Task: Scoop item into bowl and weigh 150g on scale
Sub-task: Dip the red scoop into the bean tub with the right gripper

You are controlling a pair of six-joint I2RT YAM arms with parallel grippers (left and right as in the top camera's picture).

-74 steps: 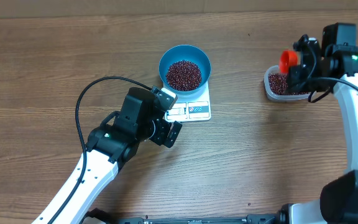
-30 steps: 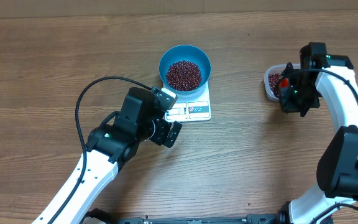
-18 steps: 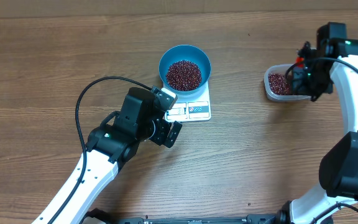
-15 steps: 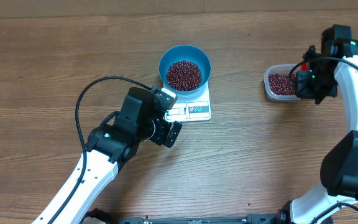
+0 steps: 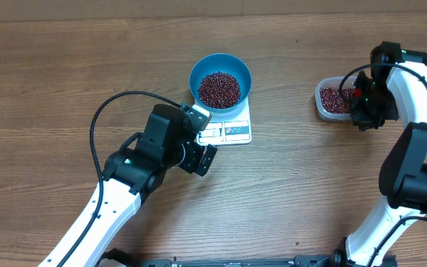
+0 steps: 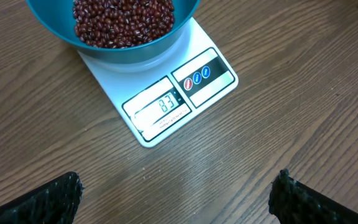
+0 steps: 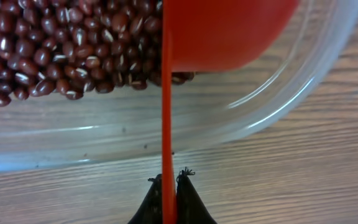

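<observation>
The right gripper is clamped tight on the thin handle of a red scoop — the cup is just ahead of it, down among the beans in a clear tub. The left gripper is spread wide and holds nothing. The scale lies on the counter just ahead of it, reading 83, and the bowl — part full of beans — sits on the scale's far end.
</observation>
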